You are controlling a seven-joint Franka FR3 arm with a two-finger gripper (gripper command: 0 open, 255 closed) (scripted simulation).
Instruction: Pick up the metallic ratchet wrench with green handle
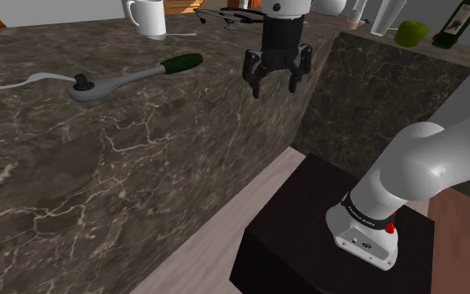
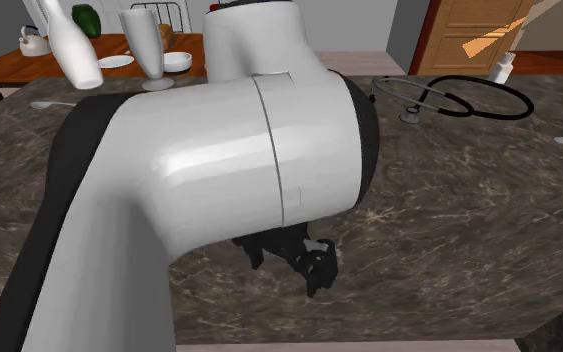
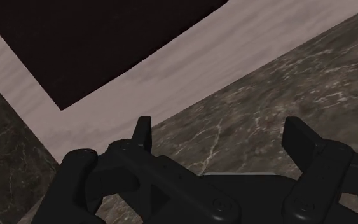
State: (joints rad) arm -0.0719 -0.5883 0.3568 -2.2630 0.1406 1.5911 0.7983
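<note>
Wrench (image 1: pixel 133 75): grey metal shaft, round ratchet head, dark green grip. Lies flat on dark marbled counter (image 1: pixel 99 175), toward shoulder view's left. Pincer (image 1: pixel 275 83): fingers spread, empty. Hovers near counter edge, well apart from wrench.

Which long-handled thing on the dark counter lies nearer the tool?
The grey ratchet wrench with green handle; the white spoon lies farther off, beyond its head.
</note>
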